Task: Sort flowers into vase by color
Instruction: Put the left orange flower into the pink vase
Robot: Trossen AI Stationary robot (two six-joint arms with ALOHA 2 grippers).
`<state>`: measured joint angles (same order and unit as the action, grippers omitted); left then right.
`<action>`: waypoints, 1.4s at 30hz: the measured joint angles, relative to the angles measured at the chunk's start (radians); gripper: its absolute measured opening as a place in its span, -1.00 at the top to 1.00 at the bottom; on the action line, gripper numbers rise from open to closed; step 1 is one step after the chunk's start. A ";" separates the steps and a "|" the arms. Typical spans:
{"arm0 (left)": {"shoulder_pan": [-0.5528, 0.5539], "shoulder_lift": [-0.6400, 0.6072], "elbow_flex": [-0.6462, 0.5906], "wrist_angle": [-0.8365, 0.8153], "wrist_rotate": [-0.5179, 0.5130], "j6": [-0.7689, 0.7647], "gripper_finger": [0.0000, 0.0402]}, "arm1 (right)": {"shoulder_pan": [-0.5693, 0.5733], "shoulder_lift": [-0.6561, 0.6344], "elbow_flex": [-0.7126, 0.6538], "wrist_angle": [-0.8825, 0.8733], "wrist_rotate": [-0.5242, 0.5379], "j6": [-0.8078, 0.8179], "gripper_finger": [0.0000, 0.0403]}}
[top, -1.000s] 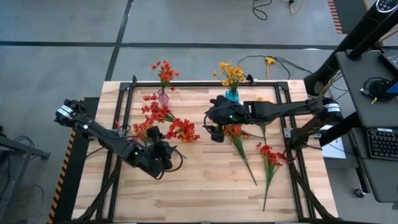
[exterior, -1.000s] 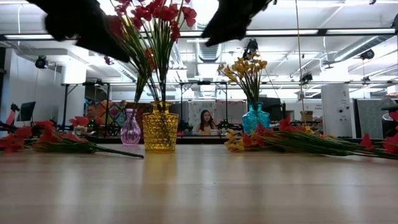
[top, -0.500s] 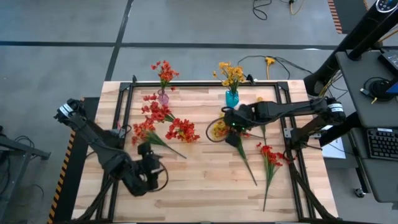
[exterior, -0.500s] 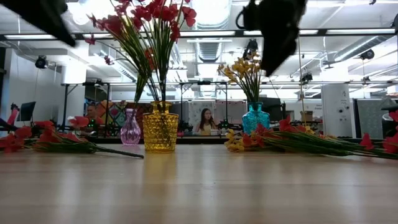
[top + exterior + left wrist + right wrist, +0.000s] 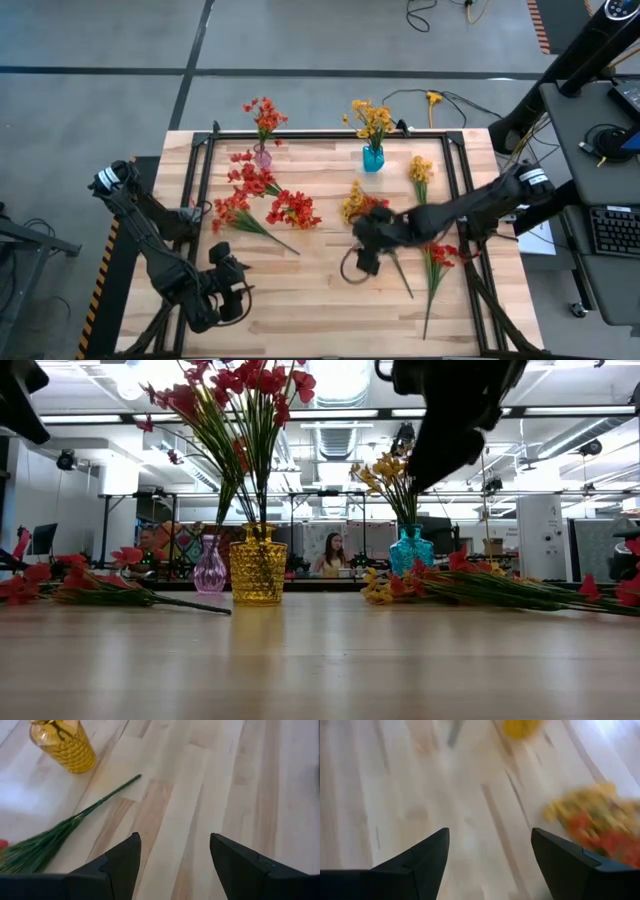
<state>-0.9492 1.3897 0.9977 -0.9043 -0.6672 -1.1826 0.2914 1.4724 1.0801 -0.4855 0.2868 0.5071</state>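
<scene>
Red-orange flowers (image 5: 292, 209) stand in a yellow vase (image 5: 258, 568) at mid table. More red ones stand in a pink vase (image 5: 262, 156), and yellow flowers (image 5: 371, 120) in a teal vase (image 5: 373, 158). A red sprig (image 5: 236, 211) lies left of the yellow vase, its stem (image 5: 102, 797) flat on the wood. A mixed yellow and red bunch (image 5: 356, 204), a yellow sprig (image 5: 420, 170) and a red sprig (image 5: 436, 252) lie on the right half. My left gripper (image 5: 231, 270) hovers open near the front left. My right gripper (image 5: 361, 259) hovers open just in front of the mixed bunch.
A black metal frame (image 5: 205, 160) borders the wooden table top (image 5: 320, 300). Bare wood lies between the two grippers and along the near edge. In the low view, people sit in the room behind the vases.
My left gripper has drawn back from beside the yellow vase toward the table's near left corner, rolling as it went. My right gripper has swung from in front of the teal vase toward the near edge and sunk lower. Both have stayed open.
</scene>
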 joint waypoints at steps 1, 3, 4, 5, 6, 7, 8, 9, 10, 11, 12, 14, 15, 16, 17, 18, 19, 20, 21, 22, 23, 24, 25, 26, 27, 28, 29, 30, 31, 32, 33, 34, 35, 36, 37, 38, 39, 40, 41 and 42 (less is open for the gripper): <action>0.000 0.000 0.000 -0.012 -0.001 -0.010 -0.08 | 0.017 0.014 -0.026 0.082 0.032 -0.017 -0.36; 0.000 0.001 0.000 -0.034 -0.001 -0.023 -0.06 | 0.048 0.050 -0.072 0.266 0.071 -0.070 -0.36; 0.000 0.001 -0.001 -0.050 -0.002 -0.033 -0.04 | 0.058 0.072 -0.089 0.359 0.085 -0.093 -0.36; 0.000 0.001 -0.001 -0.065 -0.004 -0.041 -0.03 | 0.065 0.098 -0.101 0.440 0.096 -0.114 -0.36; 0.000 0.001 -0.001 -0.075 -0.005 -0.050 -0.02 | 0.068 0.127 -0.108 0.516 0.104 -0.129 -0.36; 0.000 0.001 -0.002 -0.085 -0.006 -0.059 -0.01 | 0.068 0.158 -0.111 0.584 0.104 -0.146 -0.36; 0.000 0.001 -0.003 -0.090 -0.011 -0.062 0.00 | 0.067 0.191 -0.112 0.649 0.106 -0.168 -0.36; 0.000 0.001 -0.005 -0.092 -0.026 -0.063 0.01 | 0.064 0.226 -0.110 0.713 0.107 -0.187 -0.36; 0.000 0.001 -0.005 -0.098 -0.035 -0.062 0.02 | 0.060 0.265 -0.098 0.761 0.108 -0.210 -0.36; 0.000 0.001 -0.005 -0.108 -0.049 -0.062 0.03 | 0.056 0.302 -0.078 0.798 0.109 -0.236 -0.36; 0.000 0.001 -0.005 -0.117 -0.058 -0.062 0.04 | 0.053 0.338 -0.051 0.819 0.115 -0.260 -0.36; 0.000 0.001 -0.005 -0.125 -0.078 -0.062 0.05 | 0.049 0.404 0.014 0.824 0.165 -0.295 -0.36; 0.000 0.001 -0.007 -0.132 -0.095 -0.062 0.05 | 0.048 0.434 0.046 0.826 0.206 -0.306 -0.36; 0.000 0.001 -0.011 -0.131 -0.115 -0.062 0.06 | 0.048 0.464 0.076 0.830 0.248 -0.320 -0.36; 0.000 0.001 -0.017 -0.126 -0.129 -0.062 0.06 | 0.048 0.491 0.102 0.831 0.288 -0.334 -0.36; 0.000 0.001 -0.027 -0.116 -0.136 -0.063 0.07 | 0.048 0.515 0.125 0.829 0.324 -0.344 -0.36; 0.000 0.001 -0.039 -0.105 -0.136 -0.063 0.07 | 0.048 0.541 0.145 0.838 0.352 -0.350 -0.36; 0.000 0.001 -0.052 -0.084 -0.136 -0.061 0.07 | 0.048 0.560 0.159 0.848 0.365 -0.352 -0.35; 0.000 0.001 -0.068 -0.055 -0.131 -0.055 0.08 | 0.048 0.578 0.167 0.860 0.368 -0.353 -0.34; -0.001 0.001 -0.087 -0.025 -0.125 -0.049 0.08 | 0.048 0.593 0.177 0.870 0.369 -0.351 -0.33; -0.002 0.001 -0.107 -0.002 -0.116 -0.042 0.08 | 0.048 0.609 0.186 0.887 0.368 -0.348 -0.32; -0.002 0.001 -0.124 0.021 -0.104 -0.041 0.08 | 0.049 0.621 0.193 0.891 0.369 -0.345 -0.31; -0.002 0.001 -0.140 0.049 -0.094 -0.040 0.08 | 0.048 0.631 0.199 0.888 0.369 -0.340 -0.30; -0.002 0.001 -0.154 0.074 -0.085 -0.040 0.08 | 0.049 0.644 0.207 0.888 0.369 -0.331 -0.28; -0.002 0.001 -0.166 0.089 -0.078 -0.041 0.08 | 0.049 0.653 0.214 0.889 0.368 -0.323 -0.27; -0.002 0.001 -0.176 0.103 -0.075 -0.043 0.08 | 0.049 0.661 0.219 0.887 0.369 -0.321 -0.26; -0.002 0.001 -0.183 0.123 -0.074 -0.047 0.08 | 0.049 0.667 0.225 0.889 0.369 -0.322 -0.25; -0.004 0.001 -0.186 0.139 -0.073 -0.051 0.08 | 0.049 0.673 0.230 0.897 0.369 -0.322 -0.24; -0.004 0.001 -0.188 0.149 -0.070 -0.052 0.08 | 0.049 0.676 0.231 0.898 0.369 -0.325 -0.23; -0.004 0.000 -0.190 0.157 -0.065 -0.054 0.08 | 0.049 0.681 0.234 0.900 0.371 -0.327 -0.22; -0.004 0.000 -0.190 0.163 -0.056 -0.056 0.08 | 0.049 0.686 0.235 0.913 0.371 -0.335 -0.22; -0.004 0.000 -0.191 0.165 -0.052 -0.057 0.08 | 0.049 0.690 0.234 0.923 0.369 -0.343 -0.22; -0.004 0.000 -0.191 0.166 -0.053 -0.058 0.08 | 0.049 0.693 0.230 0.939 0.368 -0.353 -0.22; -0.004 0.000 -0.191 0.168 -0.052 -0.058 0.08 | 0.049 0.697 0.229 0.955 0.368 -0.366 -0.22; -0.004 0.000 -0.191 0.169 -0.052 -0.058 0.08 | 0.049 0.699 0.229 0.978 0.368 -0.371 -0.22; -0.004 0.000 -0.191 0.169 -0.053 -0.058 0.08 | 0.049 0.700 0.229 0.991 0.368 -0.377 -0.22; -0.004 0.000 -0.191 0.170 -0.053 -0.058 0.08 | 0.049 0.701 0.229 1.001 0.368 -0.378 -0.23; -0.004 0.000 -0.191 0.170 -0.053 -0.058 0.08 | 0.049 0.703 0.229 1.007 0.368 -0.374 -0.23; -0.004 0.000 -0.191 0.169 -0.052 -0.058 0.08 | 0.049 0.703 0.229 1.007 0.368 -0.366 -0.24; -0.004 0.000 -0.191 0.170 -0.053 -0.058 0.08 | 0.048 0.706 0.229 1.008 0.368 -0.355 -0.24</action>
<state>-0.9535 1.3899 0.8070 -0.7346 -0.7200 -1.2411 0.3397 2.1781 1.3087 0.5222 0.6546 0.1525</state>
